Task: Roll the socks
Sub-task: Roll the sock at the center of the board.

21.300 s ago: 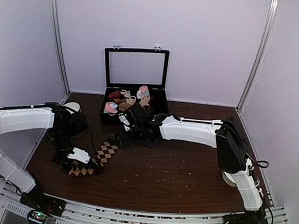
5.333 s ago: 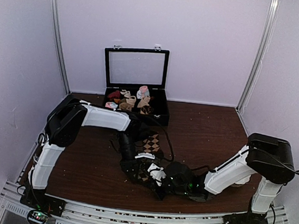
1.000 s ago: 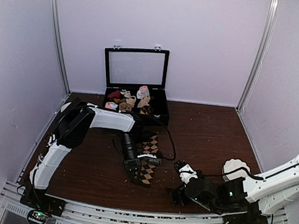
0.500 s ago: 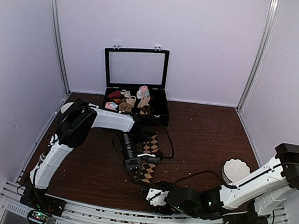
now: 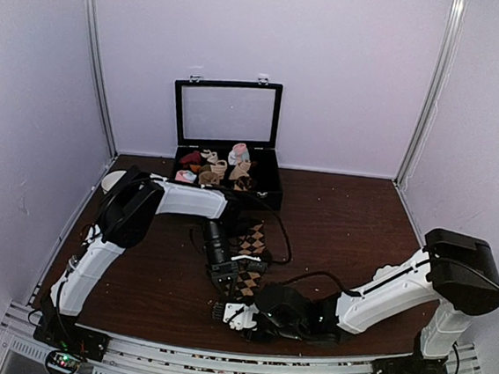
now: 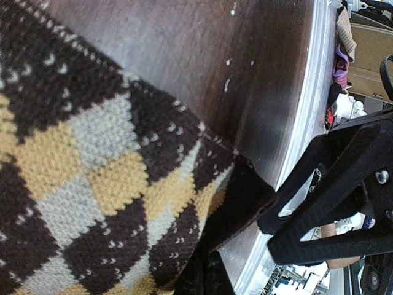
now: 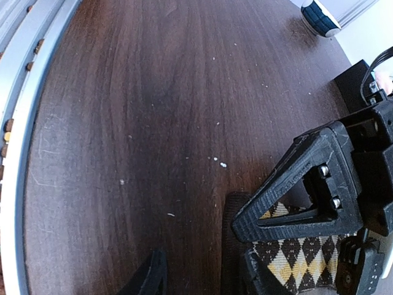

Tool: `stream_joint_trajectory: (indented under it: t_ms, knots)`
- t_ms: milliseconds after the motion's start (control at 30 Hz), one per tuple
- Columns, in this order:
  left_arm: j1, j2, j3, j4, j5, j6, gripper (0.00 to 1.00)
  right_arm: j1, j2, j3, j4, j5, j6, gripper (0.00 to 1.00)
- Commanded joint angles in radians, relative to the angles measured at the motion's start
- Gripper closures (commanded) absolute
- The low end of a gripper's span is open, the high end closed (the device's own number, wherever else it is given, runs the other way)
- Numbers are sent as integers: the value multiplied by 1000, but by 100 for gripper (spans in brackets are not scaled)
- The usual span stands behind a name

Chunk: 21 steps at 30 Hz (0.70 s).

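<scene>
1. As the top view shows, the socks [image 5: 250, 251] lie as a flat strip on the table [image 5: 342, 231], running from its middle toward the near edge. The left pincer [image 5: 225, 282] stands closed on their near part. The right pincer [image 5: 230, 313] hovers low just beside that end, close to the near edge.
2. Left wrist view: knitted argyle fabric fills the left part of the picture and gathers toward this pincer's fingertips, with one dark lip raised off the wood. The material looks soft, light and limp, so it will probably sag, stretch and unroll unless pinned.
3. Right wrist view: the jaws stand partly apart with bare wood between them and grip nothing. The sock end lies just ahead, under the left pincer.
4. Suggested hold: pinch the dark free end through its whole thickness, while the other pincer presses the strip flat.
</scene>
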<state>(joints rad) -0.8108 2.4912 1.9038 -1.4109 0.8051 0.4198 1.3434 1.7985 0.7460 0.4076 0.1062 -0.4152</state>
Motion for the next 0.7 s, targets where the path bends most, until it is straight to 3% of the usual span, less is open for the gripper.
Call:
stream_joint_trajectory:
  t_ms: [0,400,667]
  knots:
    - [8,51,8,67,-95,2,100,-30,36,21,-29,-40,-27,60]
    - [9,52,28,47,-78,19,100,-84,74,23,-103,-65,15,70]
    - [10,3,22,40,-80,55,97,-144,65,36,-244,-173,64,87]
